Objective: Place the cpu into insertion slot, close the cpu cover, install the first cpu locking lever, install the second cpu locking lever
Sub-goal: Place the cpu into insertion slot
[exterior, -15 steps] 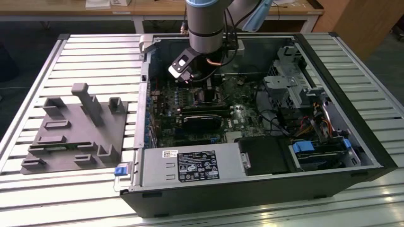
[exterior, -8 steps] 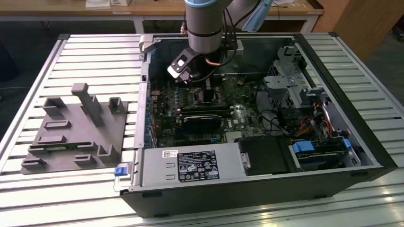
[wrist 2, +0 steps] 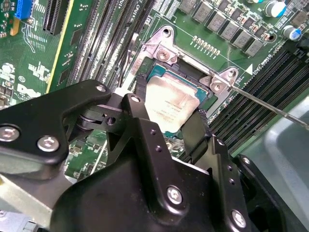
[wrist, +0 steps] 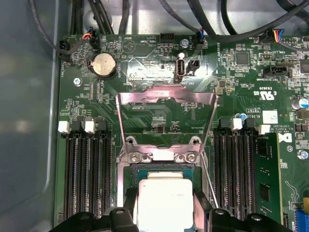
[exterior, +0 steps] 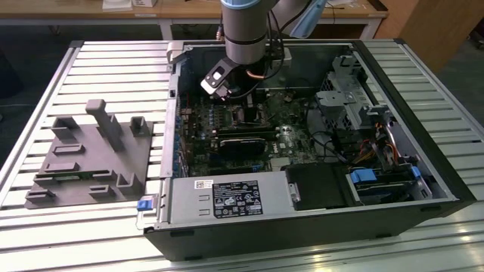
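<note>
Clasping cpu [wrist 2: 172, 100] — gripper [wrist 2: 169, 107] over insertion slot [wrist 2: 161, 72]

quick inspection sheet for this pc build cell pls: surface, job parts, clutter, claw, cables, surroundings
surface: slatted metal table carrying an open computer case; green motherboard inside
job's things: cpu sits over the insertion slot; cpu cover hinged back, open; thin lever rod sticks out from the socket, unlatched
clutter: grey fixture block on the table, at the exterior view's left of the case
grippers: claw down inside the case, shut on the cpu's opposite edges
cables: cable bundle at the case's exterior view's right, apart from the socket
surroundings: wooden desks behind the table
</note>
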`<state>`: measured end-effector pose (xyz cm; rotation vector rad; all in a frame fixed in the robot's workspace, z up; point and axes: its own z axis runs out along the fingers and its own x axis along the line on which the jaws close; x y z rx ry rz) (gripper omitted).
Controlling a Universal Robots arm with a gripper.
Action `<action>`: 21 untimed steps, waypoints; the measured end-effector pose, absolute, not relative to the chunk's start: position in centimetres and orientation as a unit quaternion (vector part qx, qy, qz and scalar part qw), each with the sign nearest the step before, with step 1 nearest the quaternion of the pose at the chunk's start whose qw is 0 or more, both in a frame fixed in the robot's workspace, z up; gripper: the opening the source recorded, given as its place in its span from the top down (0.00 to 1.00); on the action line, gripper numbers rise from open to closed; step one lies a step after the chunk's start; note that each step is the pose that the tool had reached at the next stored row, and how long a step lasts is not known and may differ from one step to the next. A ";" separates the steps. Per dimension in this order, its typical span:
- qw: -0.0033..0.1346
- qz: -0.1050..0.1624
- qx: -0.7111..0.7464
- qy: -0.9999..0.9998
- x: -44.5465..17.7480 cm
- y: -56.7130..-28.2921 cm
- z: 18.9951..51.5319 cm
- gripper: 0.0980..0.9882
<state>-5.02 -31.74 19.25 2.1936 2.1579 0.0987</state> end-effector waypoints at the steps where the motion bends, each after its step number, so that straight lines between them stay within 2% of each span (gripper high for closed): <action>1: 0.031 0.032 0.711 0.702 -5.0 -31.7 19.2 0.51; 13: 0.031 0.032 0.710 0.703 -5.0 -31.7 19.2 0.51; 15: 0.031 0.032 0.710 0.703 -5.0 -31.7 19.2 0.49; 16: 0.031 0.032 0.710 0.703 -5.0 -31.7 19.2 0.42; 21: 0.031 0.032 0.710 0.703 -5.0 -31.7 19.3 0.42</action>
